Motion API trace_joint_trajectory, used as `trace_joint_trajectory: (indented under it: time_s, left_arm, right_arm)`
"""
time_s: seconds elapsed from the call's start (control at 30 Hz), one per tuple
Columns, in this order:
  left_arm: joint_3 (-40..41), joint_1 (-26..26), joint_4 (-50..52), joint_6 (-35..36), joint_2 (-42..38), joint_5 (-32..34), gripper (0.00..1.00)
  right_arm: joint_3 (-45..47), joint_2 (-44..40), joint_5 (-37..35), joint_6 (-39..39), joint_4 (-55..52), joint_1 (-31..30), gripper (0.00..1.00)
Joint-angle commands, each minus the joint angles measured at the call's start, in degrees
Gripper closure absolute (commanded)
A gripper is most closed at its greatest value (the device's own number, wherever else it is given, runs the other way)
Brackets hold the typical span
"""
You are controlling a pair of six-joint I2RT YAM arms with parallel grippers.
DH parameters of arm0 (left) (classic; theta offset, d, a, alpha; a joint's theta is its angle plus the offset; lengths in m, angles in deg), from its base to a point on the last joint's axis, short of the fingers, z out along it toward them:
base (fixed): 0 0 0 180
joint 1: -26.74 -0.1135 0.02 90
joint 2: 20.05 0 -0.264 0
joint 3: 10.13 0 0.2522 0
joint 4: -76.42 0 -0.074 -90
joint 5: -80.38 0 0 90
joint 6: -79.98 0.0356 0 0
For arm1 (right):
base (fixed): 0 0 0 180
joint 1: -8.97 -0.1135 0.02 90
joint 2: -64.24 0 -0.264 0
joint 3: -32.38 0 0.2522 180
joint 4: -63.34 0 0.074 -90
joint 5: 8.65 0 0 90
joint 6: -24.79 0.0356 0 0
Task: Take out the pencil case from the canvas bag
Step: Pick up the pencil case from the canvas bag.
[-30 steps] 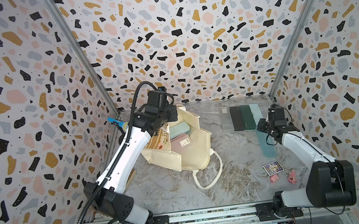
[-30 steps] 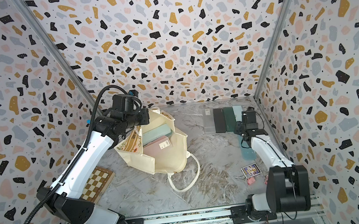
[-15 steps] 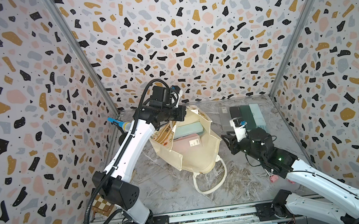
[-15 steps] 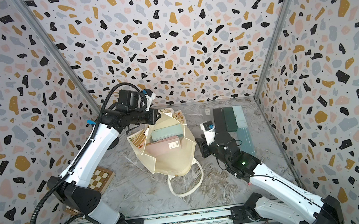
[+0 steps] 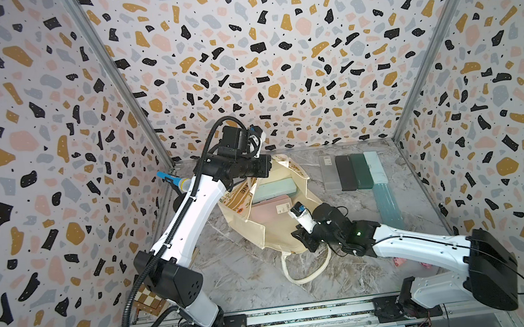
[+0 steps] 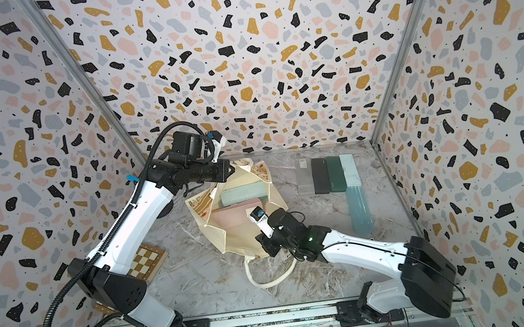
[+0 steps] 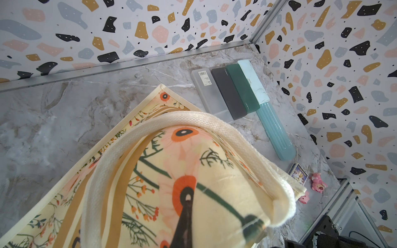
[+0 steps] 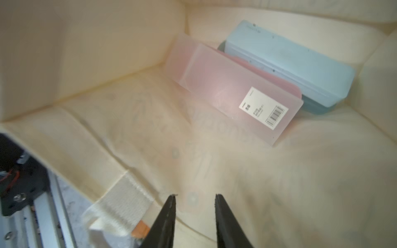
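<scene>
The cream canvas bag [image 5: 275, 230] lies in mid-table, its mouth open toward the right arm and one loop handle [image 5: 302, 267] trailing on the table. My left gripper [image 5: 269, 166] is shut on the bag's upper rim and holds it up; printed fabric [image 7: 193, 163] drapes over its jaws. Inside lie a pink translucent pencil case [image 8: 240, 94] with a barcode label, a pale blue one [image 8: 290, 64] behind it, and a teal edge [image 8: 318, 109] beneath. My right gripper [image 8: 195, 196] is open at the bag's mouth, well short of the cases, with nothing between its fingers.
Several pencil cases lie in a row at the back right: clear [image 5: 328, 171], dark grey [image 5: 345, 171], green [image 5: 360, 170], pale [image 5: 376, 166], and a long ribbed teal one [image 5: 387, 203]. A chessboard [image 6: 145, 259] sits by the left arm. A card box [image 7: 297, 174] and pink figurines [image 7: 318, 182] lie at the right.
My right arm has swung from the cases at the back right to the bag's mouth, its jaws narrowing a little. My left gripper has raised the bag's rim and opened the mouth wider.
</scene>
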Motion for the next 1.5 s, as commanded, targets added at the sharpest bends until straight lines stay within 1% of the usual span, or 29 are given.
trace_joint_trajectory:
  time_s: [0.0,0.13,0.23,0.3,0.5,0.63,0.73,0.8,0.87,0.9,1.07,1.2,1.3,1.47]
  left_arm:
    - [0.7,0.0,-3.5,-3.5,-4.4,4.2,1.0]
    - [3.1,0.2,-4.6,-5.2,-7.0,7.5,1.0]
    - [5.4,0.5,-5.7,-5.3,-9.1,9.4,1.0]
    - [6.2,0.7,-5.9,-5.2,-9.9,10.1,1.0]
    - [8.3,1.0,-6.3,-4.9,-10.9,11.0,1.0]
    - [9.0,1.1,-6.9,-5.0,-10.7,10.4,1.0]
    - [9.2,1.4,-7.0,-5.0,-10.6,10.3,1.0]
    - [9.3,1.5,-7.0,-4.9,-10.7,10.5,1.0]
    - [9.5,1.6,-6.8,-4.8,-11.0,10.5,1.0]
    - [9.6,1.6,-6.9,-4.9,-11.2,10.7,1.0]
    - [10.1,1.8,-6.8,-4.6,-11.9,11.3,1.0]
    - [10.4,2.0,-6.8,-4.4,-11.9,11.4,1.0]
    - [10.4,2.1,-6.8,-4.2,-11.9,11.0,1.0]
    - [10.7,2.5,-6.9,-3.8,-11.9,10.5,1.0]
  right_arm:
    - [-5.3,3.8,-3.5,6.0,0.4,-0.1,0.68]
    - [-10.0,10.7,-7.8,15.2,-1.5,-0.1,0.64]
    - [-12.9,15.3,-7.4,20.2,-2.1,0.0,0.62]
    - [-14.9,17.8,-8.5,24.1,-3.7,0.2,0.59]
    - [-18.5,21.3,-4.2,31.5,-2.1,1.4,0.45]
    - [-23.1,23.9,-5.3,36.7,-5.2,1.5,0.4]
    - [-23.2,24.1,-4.1,40.4,-3.1,1.7,0.32]
    - [-22.7,23.9,-3.3,42.5,-1.2,2.0,0.2]
    - [-23.7,24.1,-4.5,45.8,-2.8,2.6,0.07]
    - [-24.6,24.4,-4.8,47.5,-4.2,2.9,0.05]
    - [-27.0,25.5,-3.6,55.5,-7.6,4.5,0.0]
    - [-28.7,26.9,-1.9,61.0,-8.7,5.2,0.01]
    - [-30.9,28.8,0.7,63.0,-9.6,5.9,0.01]
    - [-32.6,30.9,2.0,64.7,-11.5,6.3,0.01]
